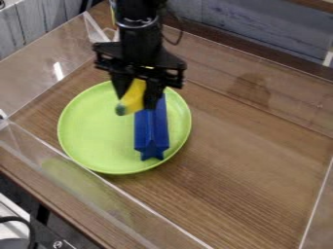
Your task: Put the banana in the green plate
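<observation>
The black gripper hangs straight down over the green plate, its jaws closed on the banana. The banana is held clear of the plate's surface, tilted, with its yellow body between the fingers and its greenish dark tip pointing down and to the left. It sits above the far middle part of the plate, not touching it.

Inside the plate lies a dark-blue star-ended block, running from the far side towards the near rim, on the right half of the dish. Its far end is just beside the gripper's right finger; whether they touch I cannot tell. The banana hangs just left of that far end.

The plate rests on a wooden table, left of centre. Clear plastic walls surround the working area, with reflections along the near left edge. Beyond the far wall, at the upper left, stands a yellow and blue can, partly hidden behind the arm. The arm itself rises out of the top of the view, dark and upright, with cables trailing beside it.
</observation>
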`<move>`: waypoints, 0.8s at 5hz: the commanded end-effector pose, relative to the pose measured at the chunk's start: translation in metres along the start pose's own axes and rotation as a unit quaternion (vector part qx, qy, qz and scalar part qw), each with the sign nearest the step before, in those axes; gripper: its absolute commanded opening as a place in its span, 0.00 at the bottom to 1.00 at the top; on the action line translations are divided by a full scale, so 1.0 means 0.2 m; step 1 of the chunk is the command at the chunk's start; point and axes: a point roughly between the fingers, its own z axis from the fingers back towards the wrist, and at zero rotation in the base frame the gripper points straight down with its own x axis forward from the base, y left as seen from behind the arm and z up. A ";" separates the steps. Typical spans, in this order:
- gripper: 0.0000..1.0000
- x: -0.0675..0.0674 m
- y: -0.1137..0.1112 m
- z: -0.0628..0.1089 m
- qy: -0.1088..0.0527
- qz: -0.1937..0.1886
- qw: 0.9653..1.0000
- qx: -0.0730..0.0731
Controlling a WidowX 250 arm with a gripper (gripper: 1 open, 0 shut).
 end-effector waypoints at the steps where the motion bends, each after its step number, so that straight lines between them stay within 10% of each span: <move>1: 0.00 0.01 0.05 0.03 -0.025 -0.007 1.000 0.005; 4: 0.00 -0.09 0.15 0.02 -0.016 0.015 1.000 0.015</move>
